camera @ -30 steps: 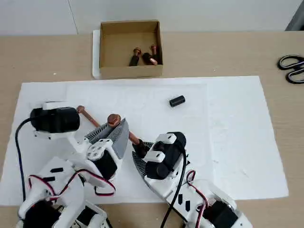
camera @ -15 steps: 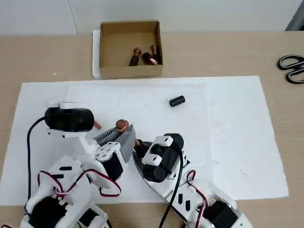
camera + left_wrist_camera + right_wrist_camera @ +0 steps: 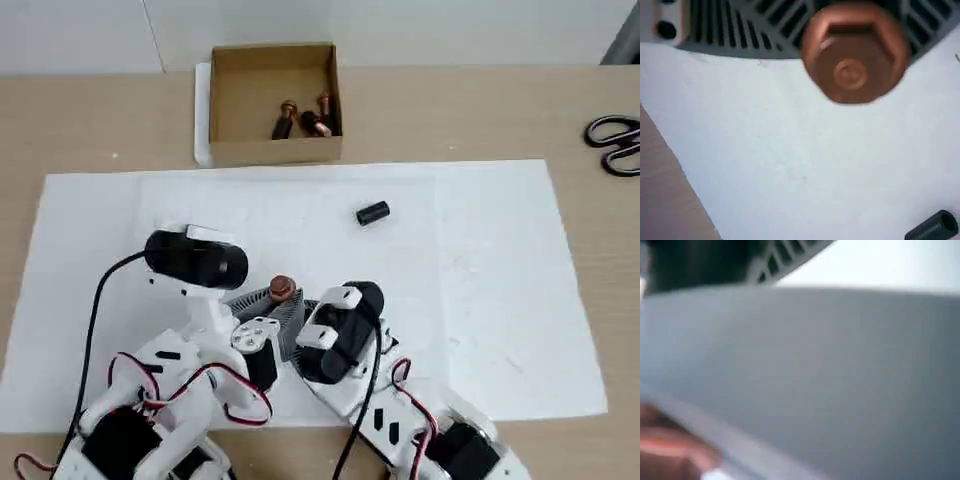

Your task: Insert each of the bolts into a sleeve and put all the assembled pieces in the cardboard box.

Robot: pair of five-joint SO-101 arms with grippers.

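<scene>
**Your left gripper (image 3: 280,301) is pinching the copper-coloured hex-headed metal bolt (image 3: 281,289) at the near middle of the sheet**

You have the left gripper closed on that bolt; from above, the head stands at the tips of the ribbed grey jaws, and in the left wrist view the hexagonal head (image 3: 855,52) faces the camera against one jaw. Your right gripper (image 3: 296,340) sits just to the right of it, tucked under its own white and black wrist; you cannot tell whether its jaws are spread or pressed together, nor whether the two grippers touch; its wrist view gives a blurred grey surface with a copper-coloured smear at one edge.

Both grippers are over the near part of the large white paper sheet (image 3: 480,280), which covers the middle of the light wooden table (image 3: 100,120). A short black cylindrical sleeve (image 3: 373,213) lies alone on the sheet, farther out and to the right of the grippers, well apart from them.

The open brown cardboard box (image 3: 222,100) stands just beyond the sheet's far edge, left of centre; inside, towards its right wall, lie three assembled pieces (image 3: 284,120), each a copper bolt in a black sleeve, side by side. A pair of black-handled scissors (image 3: 612,140) lies at the far right edge of the table, off the sheet.
</scene>
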